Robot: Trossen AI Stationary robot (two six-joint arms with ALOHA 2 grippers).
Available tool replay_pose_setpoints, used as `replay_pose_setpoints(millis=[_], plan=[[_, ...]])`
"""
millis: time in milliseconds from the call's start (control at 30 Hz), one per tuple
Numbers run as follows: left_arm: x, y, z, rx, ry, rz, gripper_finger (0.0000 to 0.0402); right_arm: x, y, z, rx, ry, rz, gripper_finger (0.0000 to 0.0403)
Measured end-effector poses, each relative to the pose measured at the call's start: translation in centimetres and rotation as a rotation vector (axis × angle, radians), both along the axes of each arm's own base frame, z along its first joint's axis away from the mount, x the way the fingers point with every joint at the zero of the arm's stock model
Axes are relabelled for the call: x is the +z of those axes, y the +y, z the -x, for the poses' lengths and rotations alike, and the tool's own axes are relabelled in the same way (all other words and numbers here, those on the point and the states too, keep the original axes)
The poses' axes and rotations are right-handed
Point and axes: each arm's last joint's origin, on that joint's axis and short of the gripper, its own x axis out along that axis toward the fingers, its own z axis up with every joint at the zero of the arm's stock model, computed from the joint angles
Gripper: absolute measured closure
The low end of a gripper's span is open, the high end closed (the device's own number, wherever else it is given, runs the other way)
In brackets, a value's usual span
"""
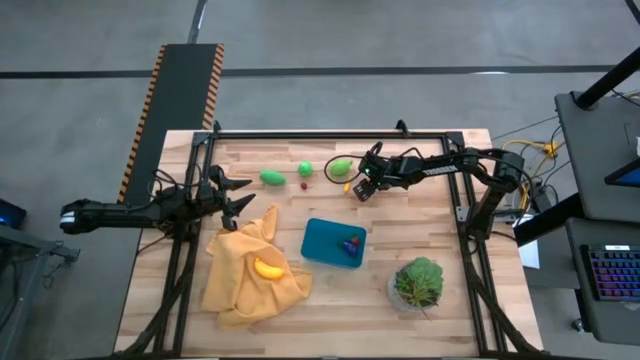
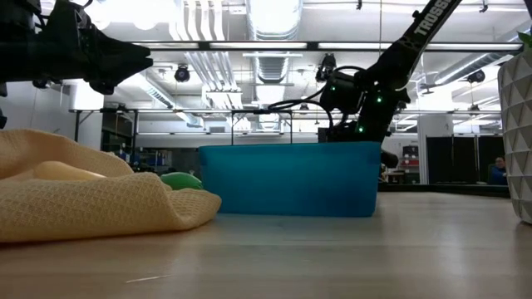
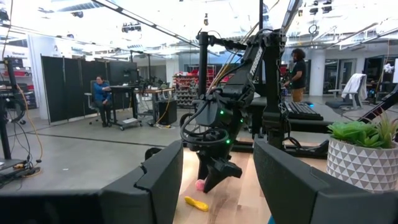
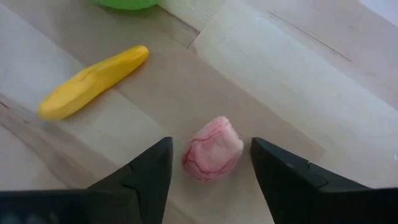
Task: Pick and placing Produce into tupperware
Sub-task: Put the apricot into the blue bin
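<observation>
1. Right wrist view: the right end effector [image 4: 208,165], fingers spread, frames a pink produce piece [image 4: 212,149] lying on the table [image 4: 311,93], a yellow piece [image 4: 93,81] nearby.
2. High view: the teal tupperware [image 1: 325,240] sits mid-table holding small pieces, well apart from the pink piece.
3. The left end effector [image 1: 238,193], fingers spread, hovers by the mustard cloth [image 1: 235,280].

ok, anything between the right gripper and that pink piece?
Nothing visible. The right gripper is open right over the pink piece, fingers on either side of it. The yellow piece lies apart, off to one side.
</observation>
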Motion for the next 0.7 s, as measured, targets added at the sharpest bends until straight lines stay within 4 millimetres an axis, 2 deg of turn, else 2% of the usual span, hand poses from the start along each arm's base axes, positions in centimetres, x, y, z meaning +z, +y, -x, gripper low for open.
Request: replay_pose_setpoints(millis=[700], plan=[[0.0, 0.0, 0.0, 0.0, 0.0, 0.0, 0.0218, 0.01, 0.0, -0.04, 0.003, -0.003, 0.002, 0.0292]])
